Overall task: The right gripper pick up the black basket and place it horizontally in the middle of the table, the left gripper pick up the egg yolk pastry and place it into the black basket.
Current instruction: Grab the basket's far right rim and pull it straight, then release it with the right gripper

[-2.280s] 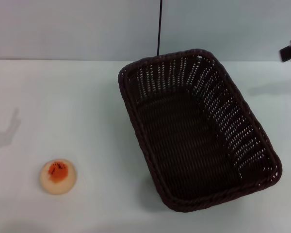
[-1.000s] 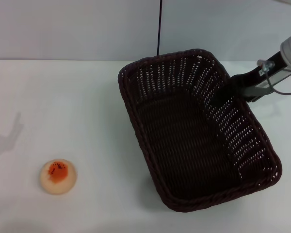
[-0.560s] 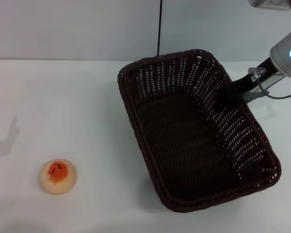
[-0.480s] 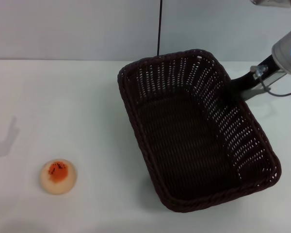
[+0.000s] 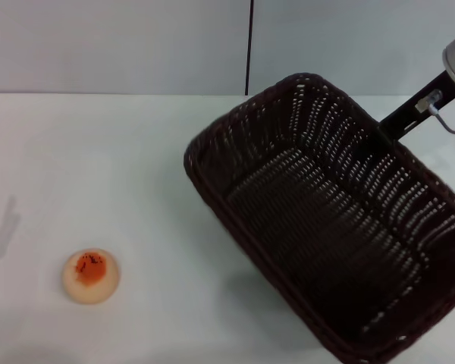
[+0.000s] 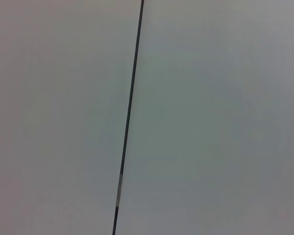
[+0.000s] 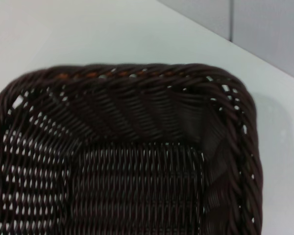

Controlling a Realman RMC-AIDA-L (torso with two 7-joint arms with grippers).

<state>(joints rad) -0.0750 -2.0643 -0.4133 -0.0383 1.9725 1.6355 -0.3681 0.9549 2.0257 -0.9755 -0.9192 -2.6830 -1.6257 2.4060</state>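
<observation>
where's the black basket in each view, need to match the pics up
Head view: the black basket fills the right half, its far rim at the right gripper.
Left wrist view: not in it; only the wall with its dark seam.
Right wrist view: fills most of the picture, one corner against the table.
Shared landmark: the wall seam.

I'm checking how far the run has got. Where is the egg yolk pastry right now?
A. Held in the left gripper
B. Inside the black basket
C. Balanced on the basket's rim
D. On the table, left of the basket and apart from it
D: in the head view the egg yolk pastry lies on the bare white table, well to the left of the black basket, with no gripper near it.
</observation>
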